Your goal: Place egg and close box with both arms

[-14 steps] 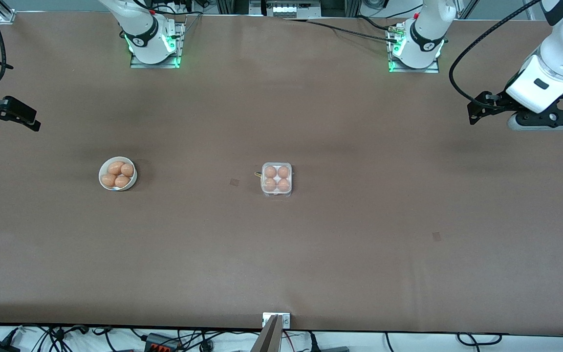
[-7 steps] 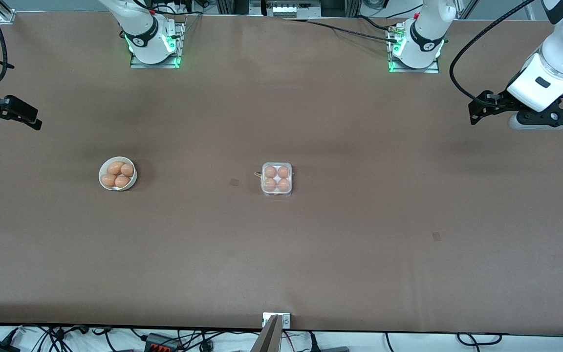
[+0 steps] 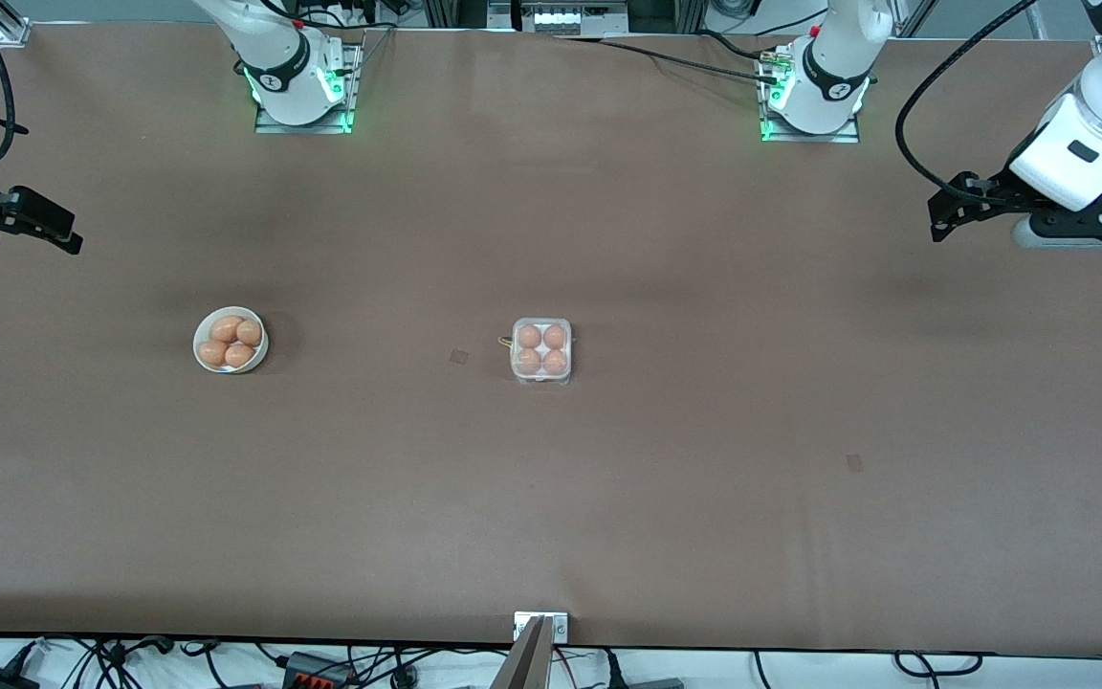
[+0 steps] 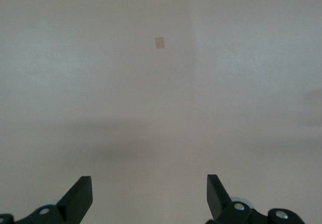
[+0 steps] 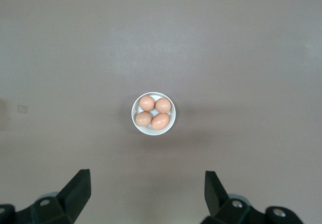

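Note:
The box (image 3: pixel 541 351) is a small white carton at the middle of the table, with several orange-brown eggs (image 3: pixel 530 337) in its cells and the clear lid lying down over them. More eggs (image 3: pixel 226 330) lie in a round white bowl (image 3: pixel 201 356) toward the right arm's end, also in the right wrist view (image 5: pixel 137 121). My left gripper (image 3: pixel 941 220) is open and empty, up over bare table at the left arm's end (image 4: pixel 149 181). My right gripper (image 3: pixel 63 237) is open and empty, high over the right arm's end, with the bowl's eggs (image 5: pixel 153 112) in its view (image 5: pixel 147 176).
The brown table (image 3: pixel 704 431) bears small square marks beside the box (image 3: pixel 458 357) and nearer the front camera toward the left arm's end (image 3: pixel 854 463); one shows in the left wrist view (image 4: pixel 160 43). A metal bracket (image 3: pixel 540 627) sits at the front edge.
My left gripper has drawn a little farther out toward the left arm's end of the table. The right gripper, box and bowl have not moved.

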`<state>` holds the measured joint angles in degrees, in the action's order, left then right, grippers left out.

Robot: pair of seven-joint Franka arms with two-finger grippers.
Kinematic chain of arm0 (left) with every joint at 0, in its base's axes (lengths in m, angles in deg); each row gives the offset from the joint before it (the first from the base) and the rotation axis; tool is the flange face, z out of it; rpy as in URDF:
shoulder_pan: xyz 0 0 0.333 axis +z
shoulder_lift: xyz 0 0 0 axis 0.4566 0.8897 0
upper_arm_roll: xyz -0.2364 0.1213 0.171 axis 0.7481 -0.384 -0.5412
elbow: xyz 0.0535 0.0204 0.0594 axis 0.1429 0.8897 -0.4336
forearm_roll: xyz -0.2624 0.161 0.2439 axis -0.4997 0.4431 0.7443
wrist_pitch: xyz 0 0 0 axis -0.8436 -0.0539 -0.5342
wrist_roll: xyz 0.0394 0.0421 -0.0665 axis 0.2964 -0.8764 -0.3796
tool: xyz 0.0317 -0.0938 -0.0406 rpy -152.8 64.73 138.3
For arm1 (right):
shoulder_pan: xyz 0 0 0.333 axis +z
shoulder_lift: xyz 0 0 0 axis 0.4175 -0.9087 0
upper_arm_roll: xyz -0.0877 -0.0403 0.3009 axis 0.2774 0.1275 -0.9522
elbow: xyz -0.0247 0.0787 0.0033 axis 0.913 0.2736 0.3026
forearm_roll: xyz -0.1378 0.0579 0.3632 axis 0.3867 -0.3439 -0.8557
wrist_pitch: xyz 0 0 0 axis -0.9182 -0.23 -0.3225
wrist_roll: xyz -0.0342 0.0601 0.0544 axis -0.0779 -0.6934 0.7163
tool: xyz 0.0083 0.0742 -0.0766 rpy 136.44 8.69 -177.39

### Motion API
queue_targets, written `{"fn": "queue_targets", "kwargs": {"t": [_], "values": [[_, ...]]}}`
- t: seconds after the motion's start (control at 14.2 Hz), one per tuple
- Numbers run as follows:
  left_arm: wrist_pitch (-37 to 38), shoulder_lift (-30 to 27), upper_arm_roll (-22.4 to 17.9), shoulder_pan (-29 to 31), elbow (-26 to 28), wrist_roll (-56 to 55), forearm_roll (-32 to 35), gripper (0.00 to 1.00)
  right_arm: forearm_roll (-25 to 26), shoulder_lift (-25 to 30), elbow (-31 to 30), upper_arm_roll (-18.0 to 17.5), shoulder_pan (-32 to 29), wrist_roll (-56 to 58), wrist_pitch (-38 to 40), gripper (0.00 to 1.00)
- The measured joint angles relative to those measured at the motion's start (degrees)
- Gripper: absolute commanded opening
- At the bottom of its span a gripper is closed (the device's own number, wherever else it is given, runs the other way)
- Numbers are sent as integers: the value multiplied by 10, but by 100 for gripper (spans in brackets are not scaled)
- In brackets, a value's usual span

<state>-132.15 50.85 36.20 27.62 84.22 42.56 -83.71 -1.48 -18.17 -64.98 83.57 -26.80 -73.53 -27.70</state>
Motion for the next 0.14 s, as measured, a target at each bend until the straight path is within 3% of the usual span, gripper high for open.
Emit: {"fn": "queue_targets", "kwargs": {"t": [0.14], "values": [[0, 0, 1, 0, -1, 1, -2, 100, 0, 0, 0, 0, 0, 0, 0, 100]]}}
